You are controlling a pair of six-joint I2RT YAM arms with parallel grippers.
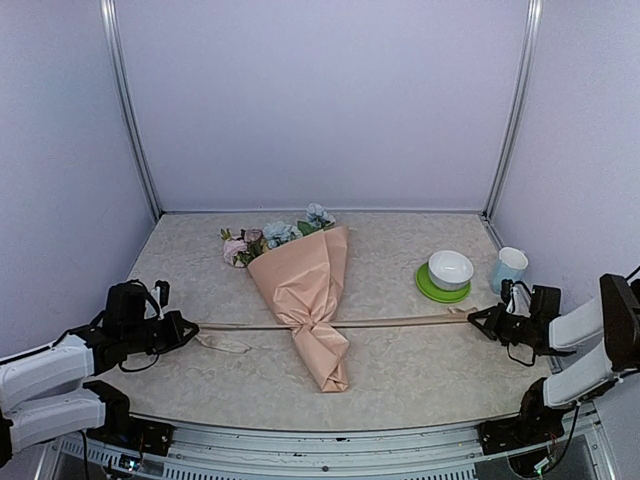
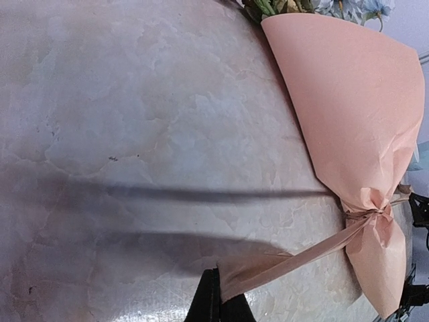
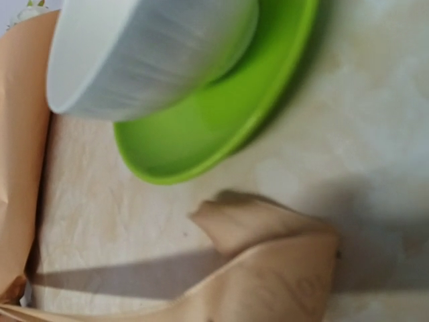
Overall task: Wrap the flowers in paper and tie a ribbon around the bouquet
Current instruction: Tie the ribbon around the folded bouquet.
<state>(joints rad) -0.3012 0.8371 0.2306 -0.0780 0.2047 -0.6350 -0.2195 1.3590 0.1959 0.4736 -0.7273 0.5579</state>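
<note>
Item 1, bouquet (image 1: 305,290): lies flat near the middle of the tabletop (image 1: 420,385), wide rim toward the far wall, narrow tail toward the arm bases and angled slightly right.

Item 2, paper (image 2: 355,114): peach-pink sheet rolled into a cone, lightly creased; pinched into a narrow waist where it is bound, flaring again into the tail below.

Item 3, flowers (image 1: 275,236): pale blue, pink and white blooms with green leaves; they show above the cone's rim at the far left of the bouquet; stems hidden inside the paper.

Item 4, ribbon (image 1: 400,322): narrow beige strip, knotted around the cone's waist; 2 lengths run out from the knot, 1 to each side, drawn in a nearly straight line across the tabletop; a slack loop lies on the surface just beside the left end effector; a short loose tail curls up near the plate in the right wrist view.

Item 5, left end effector (image 1: 185,328): low at the left side of the tabletop, fingers closed tight on the ribbon's left length, which emerges from between them in the left wrist view.

Item 6, right end effector (image 1: 480,318): low at the right side, closed on the ribbon's right length; its fingers are outside the right wrist view.

Item 7, bowl (image 1: 451,268): white, standing on a green plate (image 1: 432,288), right of the bouquet, just beyond the ribbon line.

Item 8, cup (image 1: 509,268): pale blue, upright, just right of the plate.
</note>
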